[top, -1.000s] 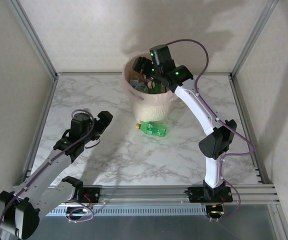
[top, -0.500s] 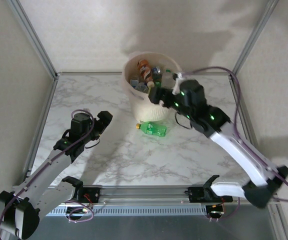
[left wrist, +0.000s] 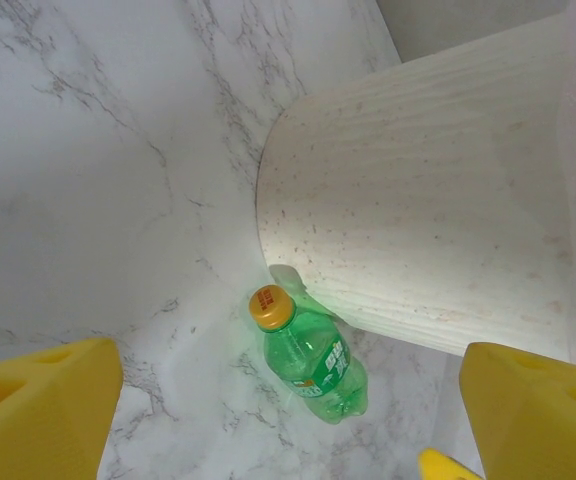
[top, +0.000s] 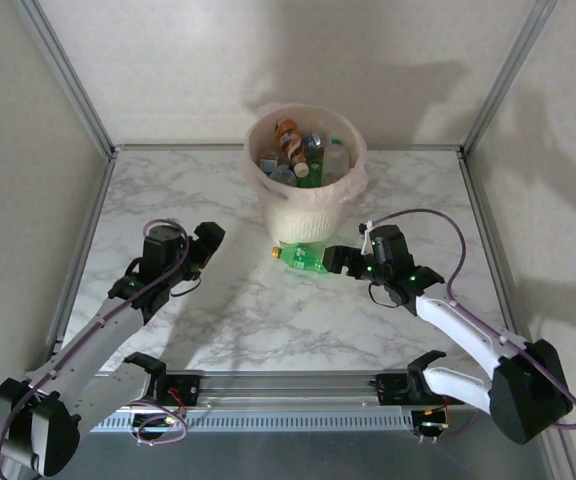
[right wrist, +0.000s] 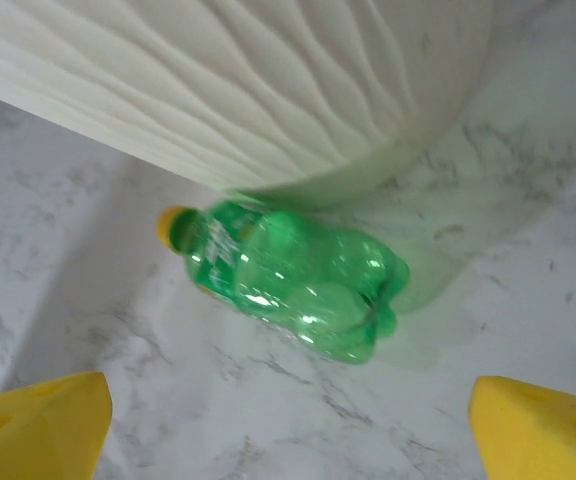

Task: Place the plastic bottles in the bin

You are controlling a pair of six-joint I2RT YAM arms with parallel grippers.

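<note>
One green plastic bottle (top: 305, 259) with a yellow cap lies on its side on the marble table, touching the foot of the bin (top: 303, 205). Several more bottles (top: 298, 150) lie inside the cream bin. My right gripper (top: 337, 258) is well above the table, over the bottle's right end, open and holding nothing. In the right wrist view the green bottle (right wrist: 288, 277) lies just ahead of the open gripper (right wrist: 288, 435), under the bin wall (right wrist: 268, 90). My left gripper (top: 207, 241) is open, well left of the bottle. Its wrist view shows the bottle (left wrist: 311, 357) ahead of the gripper (left wrist: 288, 425).
Aluminium frame posts and pale walls enclose the marble table (top: 218, 200) on three sides. The right arm's purple cable (top: 438, 225) loops above the table right of the bin. A metal rail (top: 288, 385) runs along the near edge.
My right arm has swung from over the bin down toward the green bottle, its jaws spreading wider. The left arm has stayed put.
</note>
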